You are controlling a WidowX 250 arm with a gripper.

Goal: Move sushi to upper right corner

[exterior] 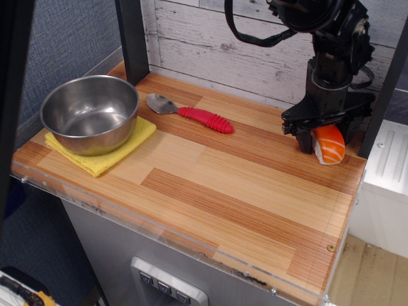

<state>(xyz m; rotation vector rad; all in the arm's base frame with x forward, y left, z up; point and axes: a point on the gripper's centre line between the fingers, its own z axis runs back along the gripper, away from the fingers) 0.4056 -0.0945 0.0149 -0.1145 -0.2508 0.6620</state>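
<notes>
The sushi [329, 145], an orange-topped piece with pale stripes over white rice, is held upright in my gripper [327, 136] at the far right of the striped wooden tabletop [229, 185]. The gripper is shut on it, with dark fingers on either side. The sushi's lower end is at or just above the wood; I cannot tell whether it touches. This spot is the upper right corner [347, 143], next to the grey-white plank wall [255, 44] and the dark post [382, 95].
A red-handled spoon [191, 112] lies at the back middle. A steel bowl [90, 113] stands on a yellow cloth [102, 150] at the left. A clear plastic lip edges the table's front and sides. Another dark post [134, 38] stands at the back left.
</notes>
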